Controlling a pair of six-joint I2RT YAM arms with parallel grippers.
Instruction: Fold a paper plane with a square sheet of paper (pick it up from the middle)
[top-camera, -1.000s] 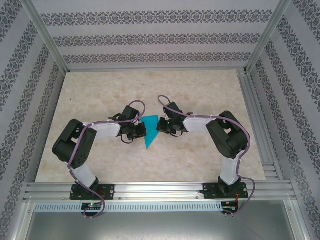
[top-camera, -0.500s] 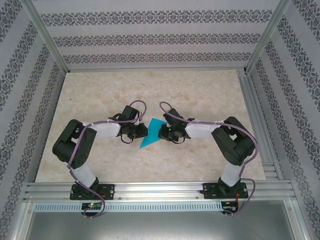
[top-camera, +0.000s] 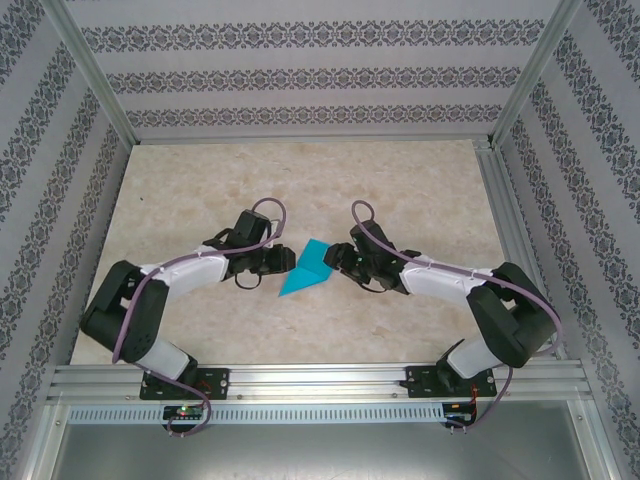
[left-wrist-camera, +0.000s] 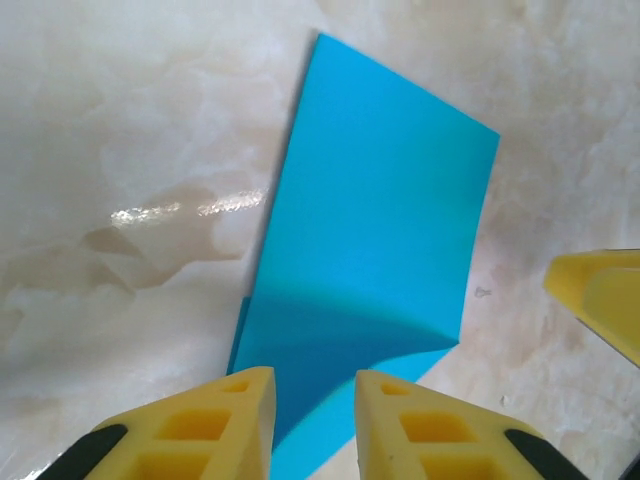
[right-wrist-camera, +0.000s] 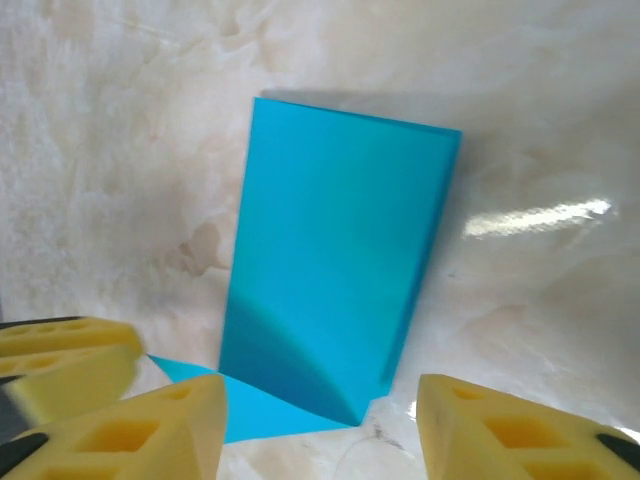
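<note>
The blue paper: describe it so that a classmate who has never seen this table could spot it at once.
Start at the pale marble-patterned table, then find where the left gripper and right gripper face each other near its middle. Between them lies the paper, the one turquoise-blue thing there, folded with a flap lifting.

Smooth sheet of paper (left-wrist-camera: 380, 230) on a glossy, stone-look desk (left-wrist-camera: 130, 130)
The sheet is plain turquoise with a faint sheen; the desk is polished marbled beige, catching glare. Fingers (left-wrist-camera: 230, 420) of the left hand (left-wrist-camera: 313, 390) are matt yellow plastic; the frame rails (top-camera: 320, 378) are bare metal.
</note>
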